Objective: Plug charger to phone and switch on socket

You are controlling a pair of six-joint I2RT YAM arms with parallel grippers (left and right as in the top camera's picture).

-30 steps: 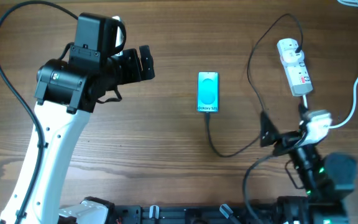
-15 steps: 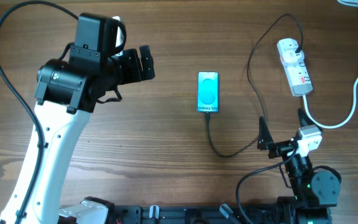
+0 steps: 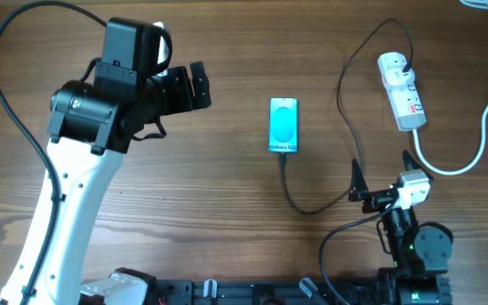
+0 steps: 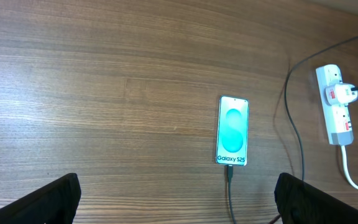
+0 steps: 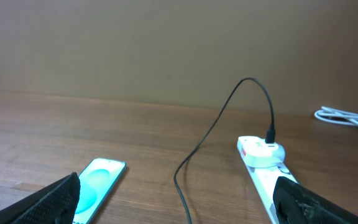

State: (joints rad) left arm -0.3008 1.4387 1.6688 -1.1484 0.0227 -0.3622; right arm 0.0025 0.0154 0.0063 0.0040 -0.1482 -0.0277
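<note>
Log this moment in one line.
phone: lit, cable at its end | socket: switch state unclear | left claw: open, empty | right claw: open, empty

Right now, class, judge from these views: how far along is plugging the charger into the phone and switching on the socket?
Done: the charger tip sits in the bottom end of the phone. In hand: nothing; the left gripper and right gripper stand open, empty. Left: perhaps the socket switch; its state is too small to tell.
</note>
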